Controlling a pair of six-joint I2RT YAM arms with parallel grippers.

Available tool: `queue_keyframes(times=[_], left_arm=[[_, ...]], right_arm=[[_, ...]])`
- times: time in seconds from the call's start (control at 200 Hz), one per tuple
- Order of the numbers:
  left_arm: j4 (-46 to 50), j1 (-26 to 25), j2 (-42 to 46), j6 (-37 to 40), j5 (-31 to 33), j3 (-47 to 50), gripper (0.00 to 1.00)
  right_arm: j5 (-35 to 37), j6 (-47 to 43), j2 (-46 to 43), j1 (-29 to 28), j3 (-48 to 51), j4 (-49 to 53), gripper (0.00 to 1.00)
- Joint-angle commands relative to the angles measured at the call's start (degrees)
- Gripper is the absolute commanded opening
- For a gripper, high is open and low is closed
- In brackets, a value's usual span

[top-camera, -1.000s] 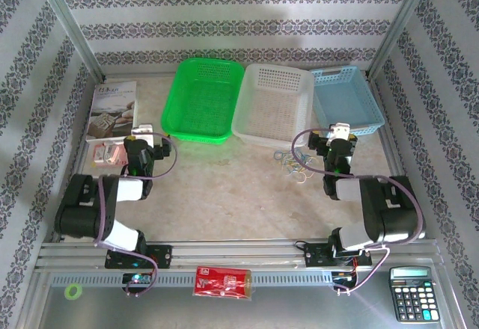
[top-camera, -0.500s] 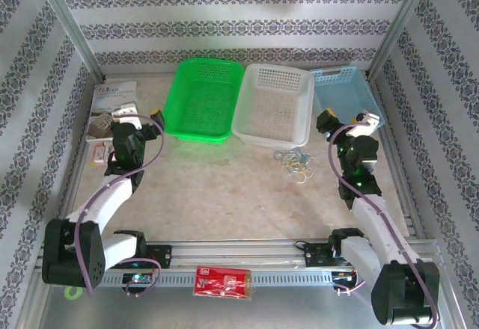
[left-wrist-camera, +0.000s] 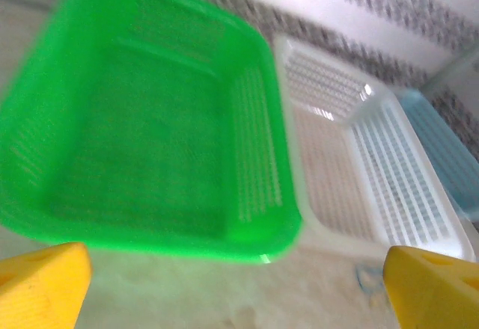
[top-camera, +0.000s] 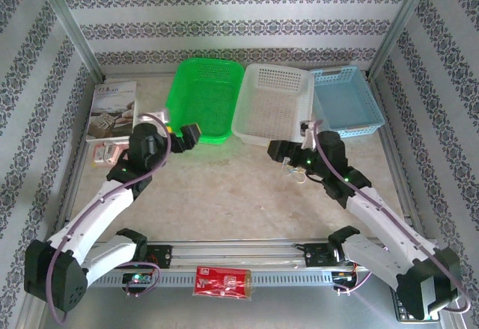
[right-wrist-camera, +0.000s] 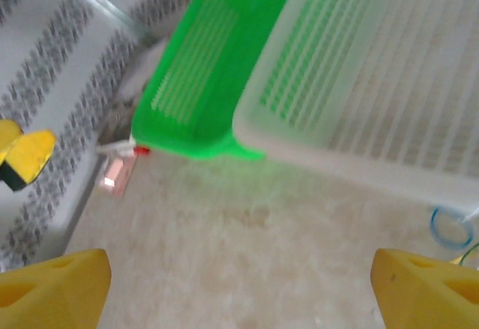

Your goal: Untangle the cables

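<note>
The cables (top-camera: 299,174) lie in a small tangle on the table in front of the white basket (top-camera: 258,123), largely covered by my right gripper (top-camera: 288,152). In the right wrist view a blue loop (right-wrist-camera: 451,226) of the cables shows at the right edge, outside my right gripper (right-wrist-camera: 239,291), whose yellow fingers (right-wrist-camera: 52,288) stand wide apart over bare table. My left gripper (top-camera: 183,134) hovers at the green basket's (top-camera: 200,101) front left corner. In its wrist view my left gripper (left-wrist-camera: 239,291) is open and empty, a blurred blue bit of cable (left-wrist-camera: 367,277) near its right finger.
Green basket (left-wrist-camera: 150,134), white basket (left-wrist-camera: 359,157) and blue basket (top-camera: 344,105) stand in a row at the back. A booklet (top-camera: 112,108) and a pink packet (top-camera: 105,153) lie at the left. A red packet (top-camera: 223,280) sits on the front rail.
Both arms stretched out and swung inward. The left gripper moved right to the green basket's front corner. The right gripper moved left from the blue basket to above the cables.
</note>
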State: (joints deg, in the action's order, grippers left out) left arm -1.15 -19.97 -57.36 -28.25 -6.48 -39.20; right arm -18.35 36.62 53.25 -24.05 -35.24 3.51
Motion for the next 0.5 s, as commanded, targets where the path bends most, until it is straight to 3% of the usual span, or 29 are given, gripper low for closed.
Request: queue_keyframes(times=[0.0, 0.495], left_arm=[[2.32, -4.4, -1.71, -3.64, 1.35, 3.22, 1.0], [-10.6, -7.13, -16.41, -6.18, 0.82, 5.01, 1.0]], right_arm=[[1.92, 2.11, 3.38, -1.81, 1.4, 1.98, 0.89], [3.39, 0.48, 19.69, 0.81, -6.32, -2.02, 0.9]])
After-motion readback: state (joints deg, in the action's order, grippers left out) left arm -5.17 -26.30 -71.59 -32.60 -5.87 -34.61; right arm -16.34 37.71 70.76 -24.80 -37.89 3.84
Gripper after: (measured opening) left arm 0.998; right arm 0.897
